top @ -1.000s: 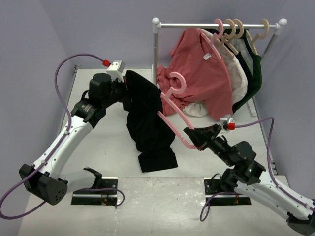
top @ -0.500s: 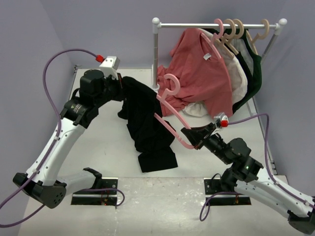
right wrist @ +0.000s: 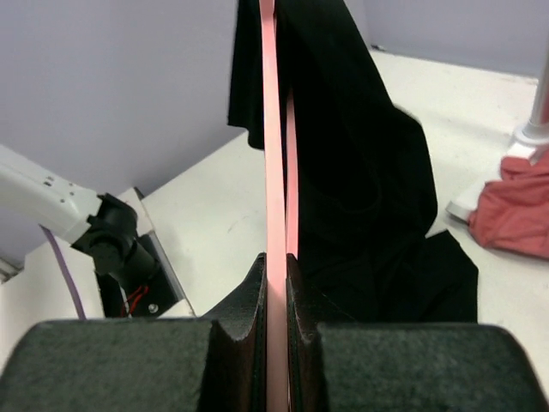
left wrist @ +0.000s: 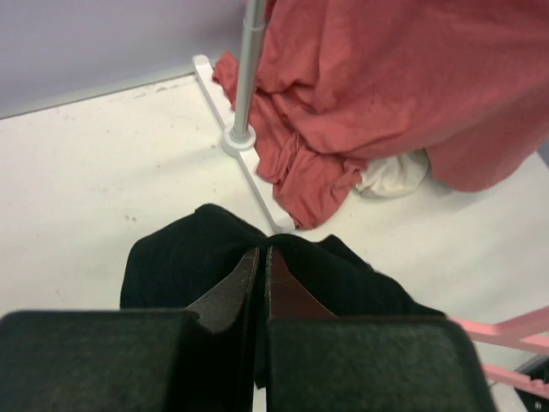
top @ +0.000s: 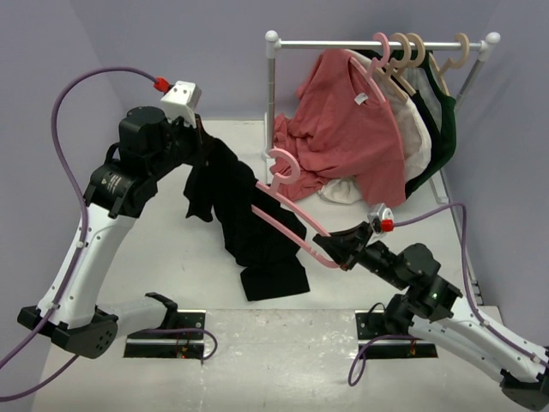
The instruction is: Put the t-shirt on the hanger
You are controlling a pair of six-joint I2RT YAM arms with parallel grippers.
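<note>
Top view, I log the left gripper (top: 203,144) held high, clamped on the black t-shirt (top: 249,219), whose hem lies on the table (top: 171,245). The right gripper (top: 331,248) pinches the pink hanger (top: 287,206), which crosses the shirt. Left wrist: fingers (left wrist: 225,296) pressed together in cloth. Right wrist: jaws tight on the hanger bar.

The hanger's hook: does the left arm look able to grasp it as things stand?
Probably not: the left gripper is shut on the t-shirt, so it has no free jaws, though the hanger, held by the right gripper, lies close.
</note>
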